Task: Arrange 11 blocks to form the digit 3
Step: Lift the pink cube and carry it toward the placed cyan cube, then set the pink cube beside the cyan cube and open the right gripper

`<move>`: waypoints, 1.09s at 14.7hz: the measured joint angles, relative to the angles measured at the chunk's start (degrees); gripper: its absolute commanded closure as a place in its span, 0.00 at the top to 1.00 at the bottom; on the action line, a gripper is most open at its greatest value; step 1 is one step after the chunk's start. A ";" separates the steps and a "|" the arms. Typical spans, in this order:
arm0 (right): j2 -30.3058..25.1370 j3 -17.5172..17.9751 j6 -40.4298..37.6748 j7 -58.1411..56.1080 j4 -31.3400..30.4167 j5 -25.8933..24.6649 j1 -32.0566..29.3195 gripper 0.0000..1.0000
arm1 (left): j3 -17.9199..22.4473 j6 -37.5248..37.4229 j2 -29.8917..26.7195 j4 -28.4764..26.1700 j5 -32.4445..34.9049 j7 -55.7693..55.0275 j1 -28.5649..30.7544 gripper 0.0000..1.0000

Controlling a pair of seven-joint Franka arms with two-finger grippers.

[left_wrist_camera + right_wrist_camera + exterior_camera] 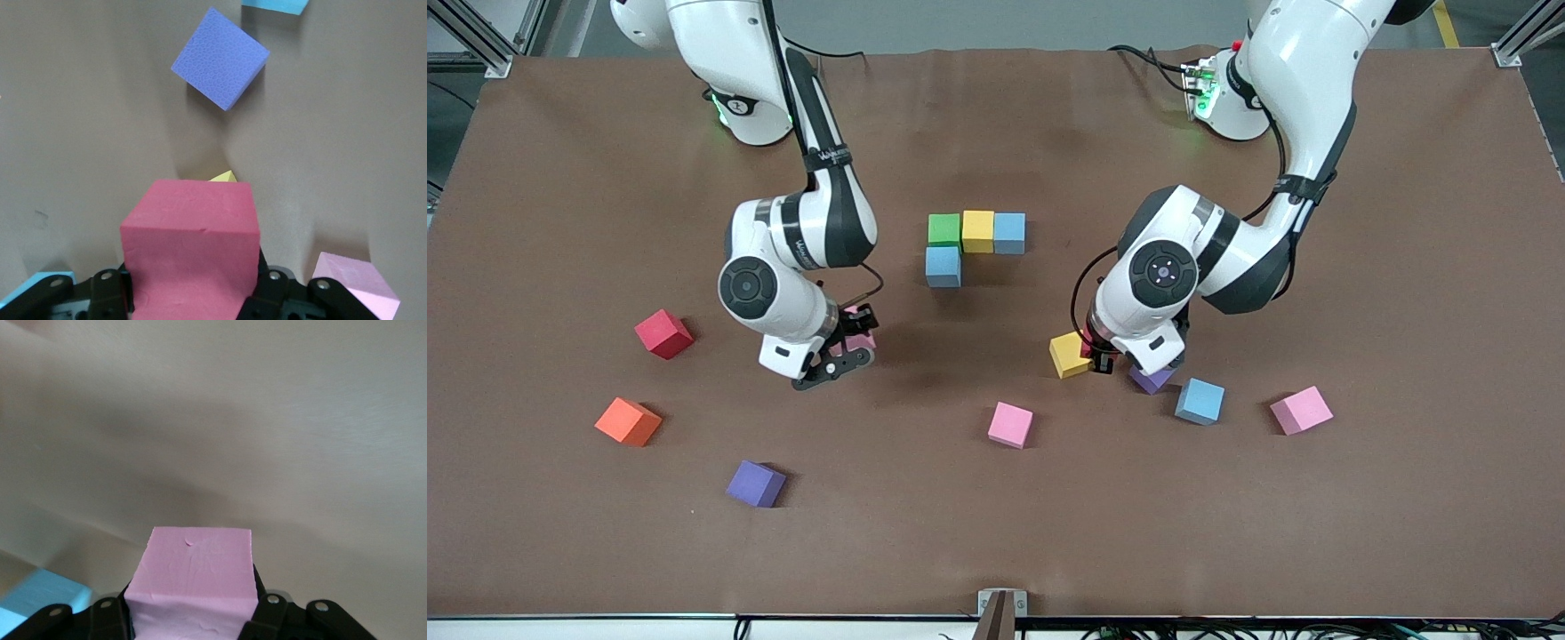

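Four blocks touch mid-table: green [943,228], yellow [977,230] and light blue [1009,233] in a row, with a second light blue [943,266] below the green one. My left gripper [1100,356] [191,287] is shut on a red cube [190,247], well above a loose yellow cube [1069,354] whose corner [223,177] peeks out past the red one. My right gripper [855,340] [191,607] is shut on a pink cube [193,580] [860,331], toward the right arm's end of the four blocks and nearer the front camera.
Loose cubes lie around: red [663,333], orange [628,421] and purple [756,484] toward the right arm's end, pink [1010,424] in the middle, then purple [1152,380] [220,57], light blue [1199,401] and pink [1302,410] near the left gripper.
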 measured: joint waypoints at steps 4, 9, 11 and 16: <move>1.99 0.91 0.98 9.85 1.03 3.32 2.02 0.16 | 0.05 0.01 0.02 0.00 -2.43 -4.01 0.02 0.00; 3.15 1.11 2.16 20.46 1.13 3.46 6.78 0.15 | -0.01 2.14 0.02 0.00 -2.62 -5.08 -0.10 0.00; 3.35 2.25 2.26 23.13 1.13 3.59 6.96 0.15 | 0.05 4.39 0.05 -0.01 -2.63 -5.47 0.01 0.00; 4.72 4.35 3.99 25.73 1.15 3.67 6.98 0.15 | 0.01 8.10 0.19 -0.63 -2.63 -5.50 -0.26 0.00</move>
